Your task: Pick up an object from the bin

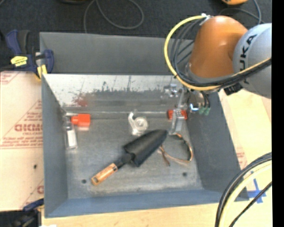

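My gripper hangs low at the back right of the bin, just above the floor. Right below it lies a pair of brown-rimmed glasses, folded open, its upper end close to the gripper's tip. To the left of the glasses a garden trowel with a black blade and a wooden handle lies slantwise across the bin's middle, blade end toward the gripper. A small clear round thing sits left of the gripper near the back wall.
A clear little bottle with an orange cap lies at the left side of the bin. The arm's orange cover and looped cables overhang the back right corner.
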Motion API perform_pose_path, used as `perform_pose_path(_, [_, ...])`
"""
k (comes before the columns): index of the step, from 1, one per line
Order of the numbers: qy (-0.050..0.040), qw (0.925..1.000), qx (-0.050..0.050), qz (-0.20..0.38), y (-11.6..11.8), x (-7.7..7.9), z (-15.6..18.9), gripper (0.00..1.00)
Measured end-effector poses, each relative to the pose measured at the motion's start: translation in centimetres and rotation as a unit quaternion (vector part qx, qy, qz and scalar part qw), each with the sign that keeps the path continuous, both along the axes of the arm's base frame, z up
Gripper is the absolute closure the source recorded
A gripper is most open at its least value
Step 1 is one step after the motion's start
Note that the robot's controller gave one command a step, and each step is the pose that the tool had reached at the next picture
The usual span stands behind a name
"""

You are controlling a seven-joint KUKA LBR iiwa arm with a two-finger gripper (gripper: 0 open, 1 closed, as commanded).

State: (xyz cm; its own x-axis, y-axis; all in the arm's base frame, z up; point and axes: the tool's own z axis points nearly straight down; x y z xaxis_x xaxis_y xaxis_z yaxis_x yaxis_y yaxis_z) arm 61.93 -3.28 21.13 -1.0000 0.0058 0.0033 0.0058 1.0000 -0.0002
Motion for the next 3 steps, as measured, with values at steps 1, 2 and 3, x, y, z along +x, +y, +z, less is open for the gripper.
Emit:
perform_pose_path(1, [-0.0039,1.0,0.0,0.0,0.0,0.1,0.5,0.0])
perform_pose_path(2, [-0.0067,0.9967,-0.001,0.081,0.1,-0.1,-1.5,0.0])
perform_pose_path(3, [-0.0043,0.9828,-0.001,0.184,1.1,-0.2,-5.3,0.0])
